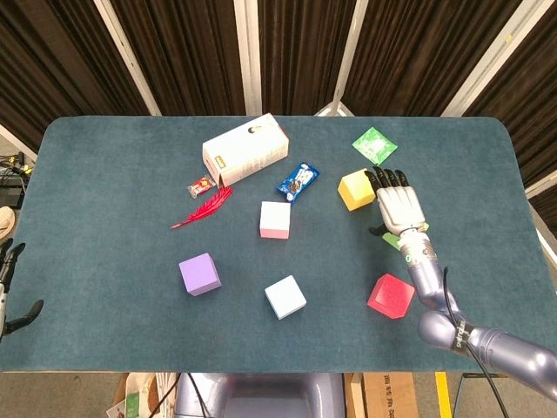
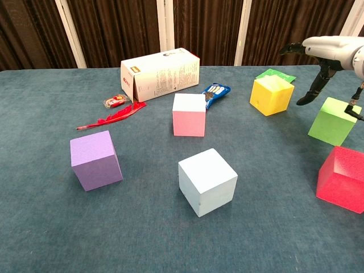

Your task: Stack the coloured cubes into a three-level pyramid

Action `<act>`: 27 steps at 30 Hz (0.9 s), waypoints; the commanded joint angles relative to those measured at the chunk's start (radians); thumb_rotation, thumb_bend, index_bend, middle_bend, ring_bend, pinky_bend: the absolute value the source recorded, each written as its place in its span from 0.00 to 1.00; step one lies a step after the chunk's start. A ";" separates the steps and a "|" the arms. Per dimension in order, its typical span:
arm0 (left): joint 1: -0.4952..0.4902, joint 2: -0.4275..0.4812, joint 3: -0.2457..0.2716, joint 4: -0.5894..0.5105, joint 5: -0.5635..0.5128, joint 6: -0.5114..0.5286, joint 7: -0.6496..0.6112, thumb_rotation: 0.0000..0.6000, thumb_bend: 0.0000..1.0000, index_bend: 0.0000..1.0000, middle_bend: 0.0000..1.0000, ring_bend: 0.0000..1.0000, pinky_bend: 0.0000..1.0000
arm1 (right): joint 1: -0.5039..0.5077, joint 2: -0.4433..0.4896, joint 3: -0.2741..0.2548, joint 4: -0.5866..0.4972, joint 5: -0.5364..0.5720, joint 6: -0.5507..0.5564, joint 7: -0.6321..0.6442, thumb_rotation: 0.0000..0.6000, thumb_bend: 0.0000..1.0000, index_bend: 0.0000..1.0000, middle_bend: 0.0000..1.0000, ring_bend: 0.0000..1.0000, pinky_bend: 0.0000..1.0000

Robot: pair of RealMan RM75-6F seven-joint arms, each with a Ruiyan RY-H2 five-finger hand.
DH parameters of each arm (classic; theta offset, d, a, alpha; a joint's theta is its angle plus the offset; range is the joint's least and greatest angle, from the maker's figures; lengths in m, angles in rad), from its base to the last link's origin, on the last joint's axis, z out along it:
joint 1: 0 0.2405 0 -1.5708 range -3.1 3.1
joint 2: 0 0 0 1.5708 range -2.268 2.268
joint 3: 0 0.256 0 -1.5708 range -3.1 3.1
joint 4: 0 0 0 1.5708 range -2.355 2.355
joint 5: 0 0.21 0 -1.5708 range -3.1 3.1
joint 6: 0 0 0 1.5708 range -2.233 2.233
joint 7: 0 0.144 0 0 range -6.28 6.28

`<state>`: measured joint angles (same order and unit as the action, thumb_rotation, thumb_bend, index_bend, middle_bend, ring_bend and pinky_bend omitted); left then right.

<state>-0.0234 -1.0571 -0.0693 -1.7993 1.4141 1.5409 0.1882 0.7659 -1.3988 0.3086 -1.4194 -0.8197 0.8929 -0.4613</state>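
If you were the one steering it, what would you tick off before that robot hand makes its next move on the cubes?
1. Right robot hand empty, fingers apart: ok.
2. It hangs above the green cube, not touching: ok.
3. Green cube's sides clear of the yellow cube and red cube: ok.
4. All six cubes, with pink, purple and pale blue, lying single: ok, nothing stacked.
5. Left robot hand at the table edge, out of the way: ok.
6. Thumb lined up for a grasp: cannot tell.
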 commanded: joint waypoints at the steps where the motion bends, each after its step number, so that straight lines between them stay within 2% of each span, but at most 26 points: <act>1: -0.003 -0.003 -0.002 0.002 -0.007 -0.005 0.005 1.00 0.32 0.05 0.00 0.00 0.00 | -0.007 0.009 -0.004 -0.016 0.013 0.006 0.015 1.00 0.06 0.01 0.01 0.00 0.00; 7: -0.004 -0.004 -0.002 0.000 -0.013 -0.008 0.011 1.00 0.32 0.05 0.00 0.00 0.00 | -0.041 0.061 -0.019 -0.117 0.078 0.046 0.012 1.00 0.06 0.02 0.02 0.00 0.00; 13: -0.005 -0.004 -0.001 -0.003 -0.017 -0.011 0.014 1.00 0.32 0.05 0.00 0.00 0.00 | -0.073 0.109 -0.046 -0.237 0.112 0.143 -0.035 1.00 0.06 0.02 0.07 0.00 0.00; 19: -0.005 0.004 0.010 -0.017 -0.012 -0.023 0.007 1.00 0.32 0.05 0.00 0.00 0.00 | -0.071 0.093 -0.052 -0.283 0.223 0.269 -0.146 1.00 0.06 0.06 0.12 0.00 0.00; 27: -0.005 0.010 0.009 -0.023 -0.016 -0.024 0.000 1.00 0.32 0.05 0.00 0.00 0.00 | -0.050 0.050 -0.045 -0.274 0.341 0.332 -0.225 1.00 0.06 0.10 0.15 0.01 0.00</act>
<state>-0.0283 -1.0474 -0.0599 -1.8223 1.3975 1.5161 0.1888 0.7115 -1.3384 0.2619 -1.6972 -0.4900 1.2146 -0.6775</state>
